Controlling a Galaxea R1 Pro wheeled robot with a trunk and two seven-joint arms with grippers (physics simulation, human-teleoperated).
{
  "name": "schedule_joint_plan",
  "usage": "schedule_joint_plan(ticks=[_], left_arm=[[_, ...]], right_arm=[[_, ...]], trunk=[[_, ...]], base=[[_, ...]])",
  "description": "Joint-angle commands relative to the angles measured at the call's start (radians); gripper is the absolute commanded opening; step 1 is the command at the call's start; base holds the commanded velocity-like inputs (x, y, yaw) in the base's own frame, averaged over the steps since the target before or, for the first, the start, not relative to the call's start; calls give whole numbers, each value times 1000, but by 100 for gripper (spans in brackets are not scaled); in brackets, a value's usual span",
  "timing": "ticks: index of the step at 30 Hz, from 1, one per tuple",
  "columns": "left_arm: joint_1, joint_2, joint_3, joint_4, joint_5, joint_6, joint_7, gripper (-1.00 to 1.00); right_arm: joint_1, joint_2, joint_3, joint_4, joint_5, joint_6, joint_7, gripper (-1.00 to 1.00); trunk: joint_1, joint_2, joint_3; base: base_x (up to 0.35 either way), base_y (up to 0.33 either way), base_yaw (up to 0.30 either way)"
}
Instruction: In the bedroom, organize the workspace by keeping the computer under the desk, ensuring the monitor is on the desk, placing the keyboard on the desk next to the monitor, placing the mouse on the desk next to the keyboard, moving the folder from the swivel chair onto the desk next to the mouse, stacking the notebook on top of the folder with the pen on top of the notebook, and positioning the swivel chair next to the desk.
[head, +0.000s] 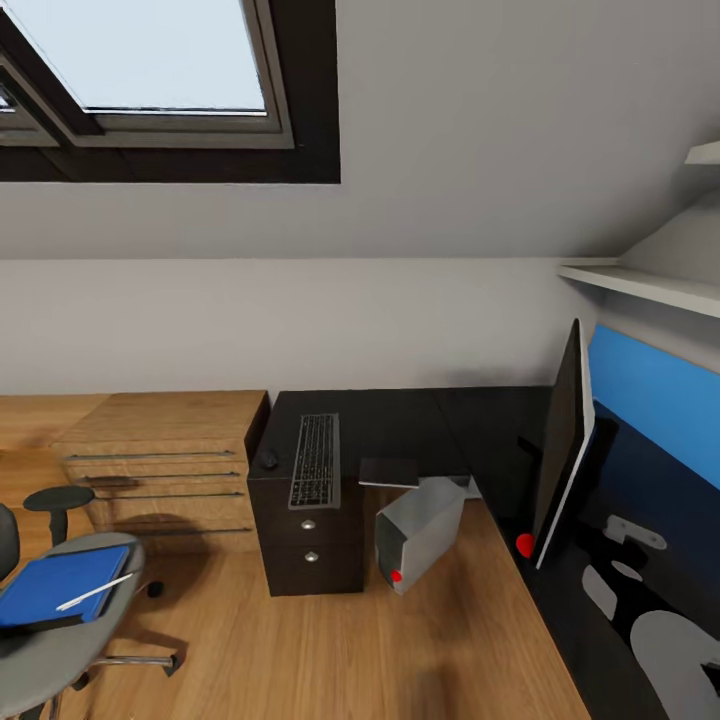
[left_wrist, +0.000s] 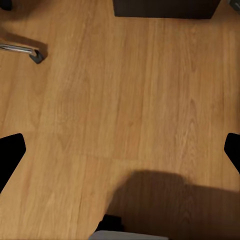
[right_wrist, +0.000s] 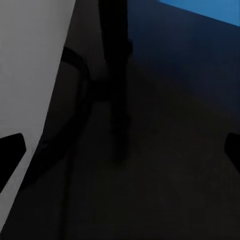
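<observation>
Glossy black covers the top of the L-shaped desk (head: 420, 425), which runs along the far wall and turns down the right side. On its left end, over dark drawers with round silver knobs, lies the keyboard (head: 315, 460), flat and dark grey with rows of small keys; a small dark mouse (head: 269, 459) sits just beside it. Under the desk leans the computer (head: 420, 533), a light grey box tilted over, with a red dot low on its front. On the right wing stands the monitor (head: 562, 445), seen nearly edge-on, thin, with a red dot at its lower corner. At lower left the swivel chair (head: 50, 650), grey-padded, carries the bright blue folder (head: 60, 585) with the thin white pen (head: 95, 592) lying across it. Beside the desk is a light-wood chest of drawers (head: 165, 460). The left gripper (left_wrist: 120, 150) hangs spread wide over the plank floor (left_wrist: 125, 100); the right gripper (right_wrist: 120, 150) is likewise spread, above the monitor's black stand (right_wrist: 115, 75).
</observation>
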Motion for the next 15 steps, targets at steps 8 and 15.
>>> schedule_joint_plan(ticks=[8,15], left_arm=[[-1,1,-8,1,11,-5,8,100],[-1,1,-8,1,11,-5,8,100]], right_arm=[[-1,0,6,1,-9,-5,0,100],[-1,1,6,3,-8,-5,0,100]], trunk=[[0,-1,-2],[0,-1,-2]], base=[[2,0,231],[0,0,241]])
